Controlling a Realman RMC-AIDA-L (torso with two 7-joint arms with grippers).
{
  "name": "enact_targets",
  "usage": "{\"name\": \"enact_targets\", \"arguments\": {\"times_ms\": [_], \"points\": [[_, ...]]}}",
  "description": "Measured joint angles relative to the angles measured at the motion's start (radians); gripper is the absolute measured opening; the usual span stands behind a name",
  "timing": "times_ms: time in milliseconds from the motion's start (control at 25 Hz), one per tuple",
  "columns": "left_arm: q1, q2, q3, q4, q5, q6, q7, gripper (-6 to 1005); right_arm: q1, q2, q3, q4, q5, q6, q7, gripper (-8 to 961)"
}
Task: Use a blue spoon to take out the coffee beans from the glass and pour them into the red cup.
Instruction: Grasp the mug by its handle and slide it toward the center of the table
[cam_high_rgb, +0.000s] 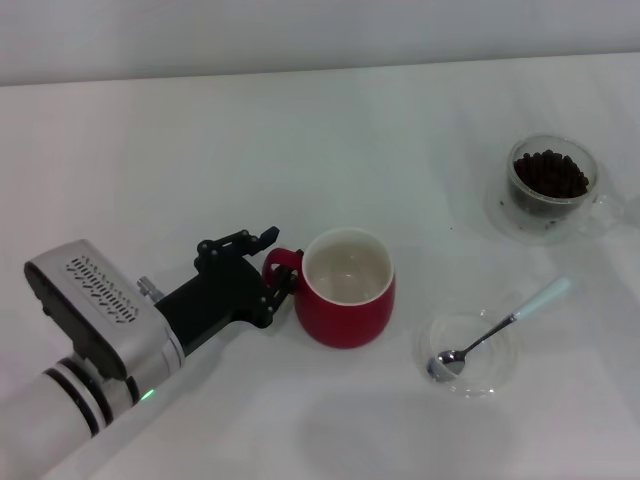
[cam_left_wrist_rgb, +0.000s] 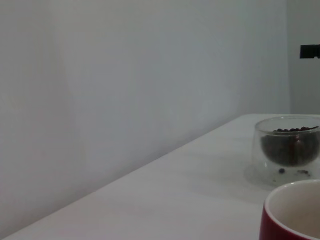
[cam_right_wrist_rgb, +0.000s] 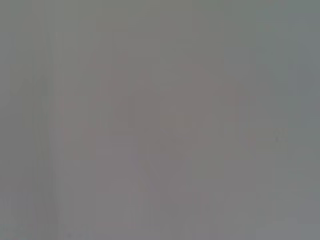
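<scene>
In the head view, the left gripper (cam_high_rgb: 280, 262) sits at centre-left, its black fingers spread on either side of the red cup's (cam_high_rgb: 347, 290) handle, while the blue spoon (cam_high_rgb: 500, 328) lies in a clear dish (cam_high_rgb: 467, 353) at lower right and the glass (cam_high_rgb: 551, 186) of coffee beans (cam_high_rgb: 550, 172) stands at upper right. The left wrist view shows the glass (cam_left_wrist_rgb: 286, 149) at right, the cup's rim (cam_left_wrist_rgb: 292, 211) in the lower-right corner. The right wrist view shows only flat grey.
</scene>
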Motion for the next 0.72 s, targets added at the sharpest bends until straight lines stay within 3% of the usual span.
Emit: {"name": "enact_targets", "arguments": {"times_ms": [720], "points": [[-0.03,0.0,0.0,0.006,0.043,-0.025,0.013,363,0.002,0.0,0.0,-0.001,0.0,0.006,0.0,868]]}}
